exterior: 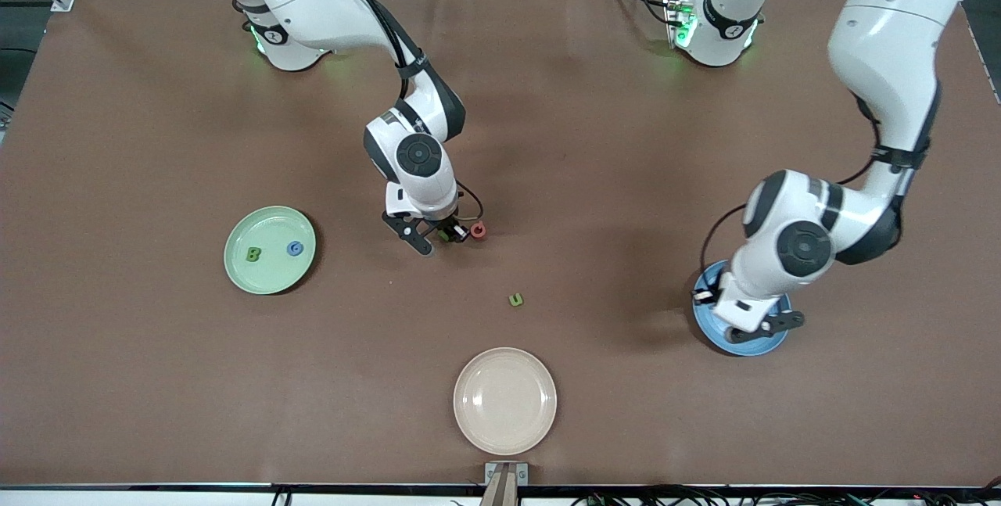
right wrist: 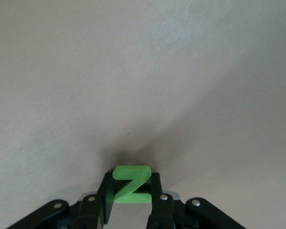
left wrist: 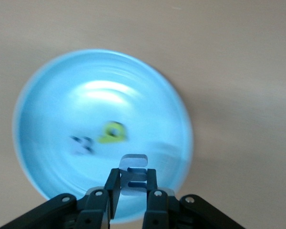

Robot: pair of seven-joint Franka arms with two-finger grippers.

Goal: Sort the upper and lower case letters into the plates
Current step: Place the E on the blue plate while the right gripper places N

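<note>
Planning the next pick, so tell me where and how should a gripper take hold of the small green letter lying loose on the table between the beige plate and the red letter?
Probably from straight above: the green letter lies flat and apart from everything, so fingers can close across its two outer side edges. Its shape looks like a U.

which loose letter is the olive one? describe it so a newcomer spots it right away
Start at the cream-beige plate at the table edge nearest the front camera. Just farther from the camera, on bare brown table, lies the small olive-green letter. Unlike the red letter beside the right gripper, nothing is near it.
</note>
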